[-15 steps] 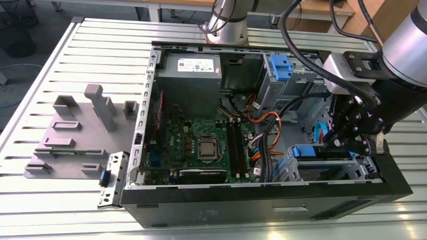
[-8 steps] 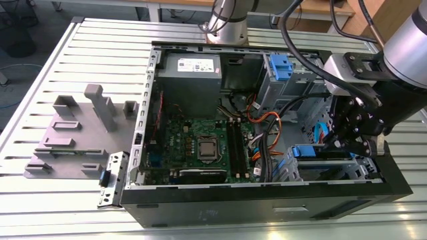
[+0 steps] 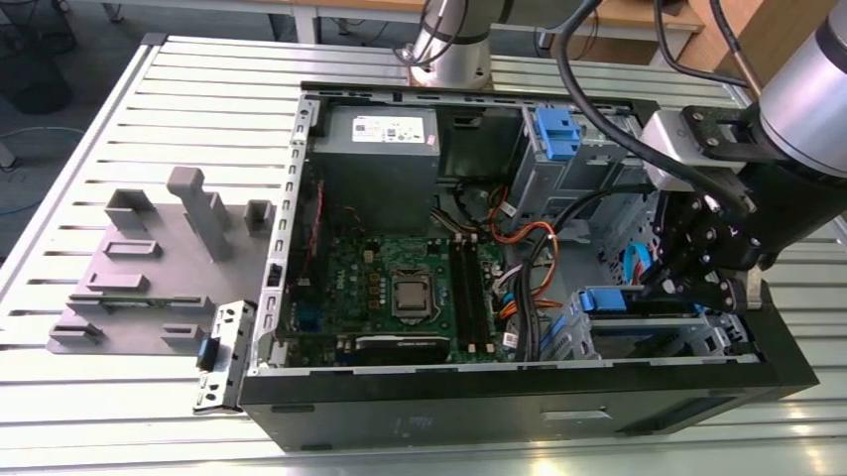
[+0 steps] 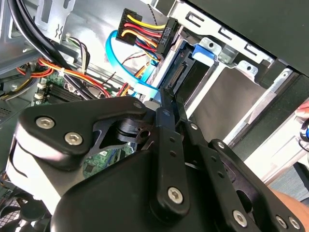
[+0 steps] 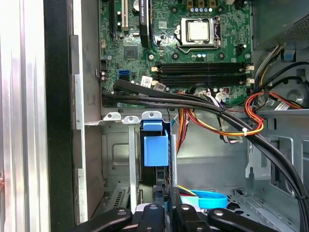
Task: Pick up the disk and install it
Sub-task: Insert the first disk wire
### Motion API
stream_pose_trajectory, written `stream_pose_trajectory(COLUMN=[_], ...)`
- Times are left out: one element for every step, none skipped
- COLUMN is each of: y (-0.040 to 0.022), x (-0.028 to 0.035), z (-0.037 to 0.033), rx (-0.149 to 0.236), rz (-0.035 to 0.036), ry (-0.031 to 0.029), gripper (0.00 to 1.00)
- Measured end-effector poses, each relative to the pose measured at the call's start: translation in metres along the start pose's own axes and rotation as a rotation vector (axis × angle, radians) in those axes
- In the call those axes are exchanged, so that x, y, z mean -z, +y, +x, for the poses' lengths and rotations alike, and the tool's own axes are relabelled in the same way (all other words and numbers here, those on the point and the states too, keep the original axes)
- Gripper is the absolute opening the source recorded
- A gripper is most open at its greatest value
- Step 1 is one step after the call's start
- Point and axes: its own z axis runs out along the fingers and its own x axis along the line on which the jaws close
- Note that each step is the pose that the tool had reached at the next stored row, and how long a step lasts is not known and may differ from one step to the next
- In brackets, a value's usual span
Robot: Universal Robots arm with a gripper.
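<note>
The disk (image 3: 606,299) sits in the drive cage at the front corner of the open computer case (image 3: 530,397), on the exterior view's right, its blue side rail showing. In the second wrist view its connector end (image 4: 177,72) and blue rail tab (image 4: 205,50) lie just beyond my fingertips. In the first wrist view the disk's blue rail (image 5: 155,145) stands in the cage slot. My gripper (image 3: 658,290) hangs inside the case right at the disk's end. Its black fingers (image 4: 164,113) are shut together with their tips at the disk's edge and nothing between them.
A bundle of black, red, orange and yellow cables (image 5: 217,113) runs close beside the cage. A light blue data cable (image 4: 126,72) and a power plug (image 4: 145,31) hang near the disk's end. The motherboard (image 3: 397,288) covers part of the case floor. A grey fixture (image 3: 146,268) lies on the slatted table.
</note>
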Motion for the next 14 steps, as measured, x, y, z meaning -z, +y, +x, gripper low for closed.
stream_pose_trajectory(y=[0.0,0.0,0.0,0.0,0.0,0.0,0.0,0.0,0.0,0.0,0.0,0.0,0.0,0.0002], x=[-0.0001,-0.0002,-0.0004,-0.0004,-0.0005,-0.0004,-0.0001,0.0007,0.0018,0.0028,0.003,0.003,0.003,0.0029], z=[0.0,0.0,0.0,0.0,0.0,0.0,0.0,0.0,-0.0001,-0.0001,-0.0001,-0.0001,-0.0001,-0.0001], rx=[0.0,0.0,0.0,0.0,0.0,0.0,0.0,0.0,0.0,0.0,0.0,0.0,0.0,0.0], rz=[0.0,0.0,0.0,0.0,0.0,0.0,0.0,0.0,0.0,0.0,0.0,0.0,0.0,0.0], ry=[0.0001,0.0001,0.0,-0.0001,-0.0002,-0.0001,-0.0003,-0.0005,-0.0004,-0.0001,-0.0004,-0.0005,-0.0005,-0.0003], gripper=[0.16,0.16,0.16,0.16,0.16,0.16,0.16,0.16,0.16,0.16,0.16,0.16,0.16,0.16])
